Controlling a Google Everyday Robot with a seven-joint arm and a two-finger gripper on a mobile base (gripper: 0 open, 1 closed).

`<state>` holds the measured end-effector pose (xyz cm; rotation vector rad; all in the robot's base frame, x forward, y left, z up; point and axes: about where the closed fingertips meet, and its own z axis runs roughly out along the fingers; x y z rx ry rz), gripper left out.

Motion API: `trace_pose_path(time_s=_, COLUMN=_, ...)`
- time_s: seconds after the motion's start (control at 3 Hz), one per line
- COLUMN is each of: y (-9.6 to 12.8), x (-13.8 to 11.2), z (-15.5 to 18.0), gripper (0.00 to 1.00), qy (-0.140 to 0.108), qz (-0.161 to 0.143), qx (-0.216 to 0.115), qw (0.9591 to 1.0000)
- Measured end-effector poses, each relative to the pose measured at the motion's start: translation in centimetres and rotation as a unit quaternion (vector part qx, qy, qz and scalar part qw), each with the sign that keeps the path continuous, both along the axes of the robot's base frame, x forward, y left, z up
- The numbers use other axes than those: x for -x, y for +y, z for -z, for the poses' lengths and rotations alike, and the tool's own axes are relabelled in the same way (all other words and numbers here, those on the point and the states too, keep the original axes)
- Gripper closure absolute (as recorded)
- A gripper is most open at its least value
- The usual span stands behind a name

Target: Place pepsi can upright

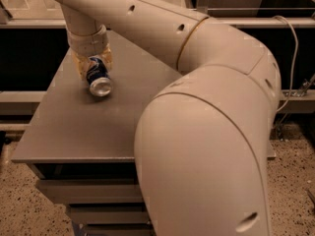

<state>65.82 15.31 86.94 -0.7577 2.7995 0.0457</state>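
Observation:
The pepsi can (97,76), blue with a round logo and silver ends, lies tilted on its side on the grey table (88,127) near the back left. One silver end faces the camera. My gripper (91,63) comes down from above. Its yellowish fingers (78,67) press against both sides of the can's upper part. The gripper is shut on the can. The can's lower end looks to be touching the tabletop.
My large cream arm (206,132) fills the right half of the view and hides the table's right side. A grey cable (294,58) hangs at the far right. The speckled floor (19,205) lies below the table's front edge.

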Motion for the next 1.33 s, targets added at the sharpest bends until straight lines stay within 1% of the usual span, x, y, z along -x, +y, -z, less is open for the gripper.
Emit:
trace_pose_path(time_s=0.33, y=1.7, x=-1.0, z=-2.7, gripper=0.99, qy=-0.058, qz=-0.049, qx=-0.063, qw=0.9951)
trace_pose_path(time_s=0.67, y=2.4, x=-0.7, z=-5.3, gripper=1.00, qy=-0.119, qz=-0.124, qx=-0.125, qw=0.9773)
trace_pose_path(time_s=1.0, y=3.3, x=0.7, z=-7.0, gripper=1.00, qy=-0.179, qz=-0.207, qx=-0.220, qw=0.9364)
trace_pose_path(time_s=1.33, y=3.5, x=1.4, z=-7.4, gripper=1.00, qy=-0.226, qz=-0.240, qx=-0.301, qw=0.8947)
